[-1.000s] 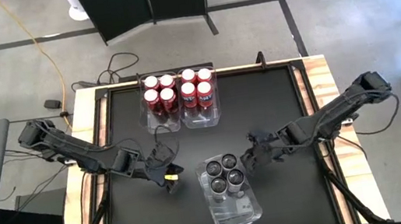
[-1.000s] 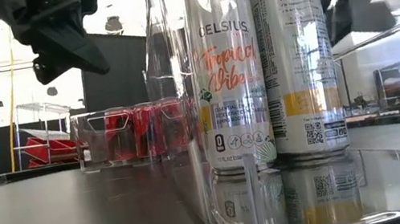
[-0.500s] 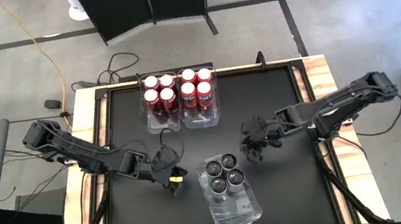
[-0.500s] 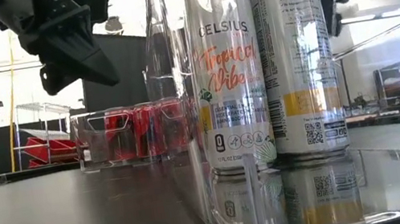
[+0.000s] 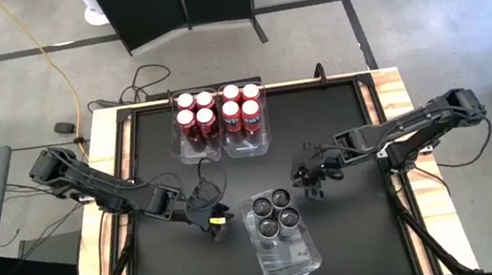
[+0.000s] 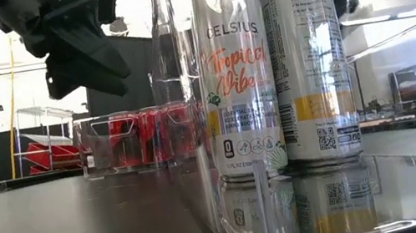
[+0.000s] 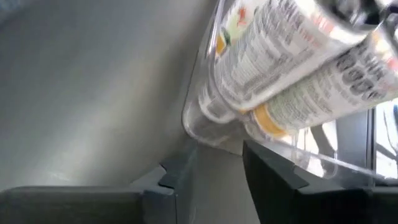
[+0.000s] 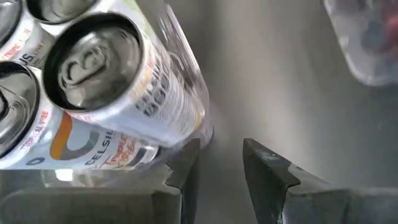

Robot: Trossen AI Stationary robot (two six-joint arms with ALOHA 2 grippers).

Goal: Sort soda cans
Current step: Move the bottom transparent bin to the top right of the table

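Observation:
Several silver cans stand upright in the far half of a clear bin on the near middle of the table; the low view shows two of these cans up close. Several red cans stand in two clear bins at the far middle. My left gripper hovers open just left of the silver cans' bin, its fingers near the bin's corner. My right gripper hovers open off the bin's far right corner, holding nothing.
The black mat lies bare to the left and right of the silver cans' bin. The near half of that bin holds no cans. Between the two groups of bins runs a bare strip of mat. Wooden table edges frame the mat.
My left gripper has moved a little right and down toward the silver cans' bin. My right gripper has drawn back from the bin toward the table's far edge and risen slightly. The cans and bins have stayed where they were.

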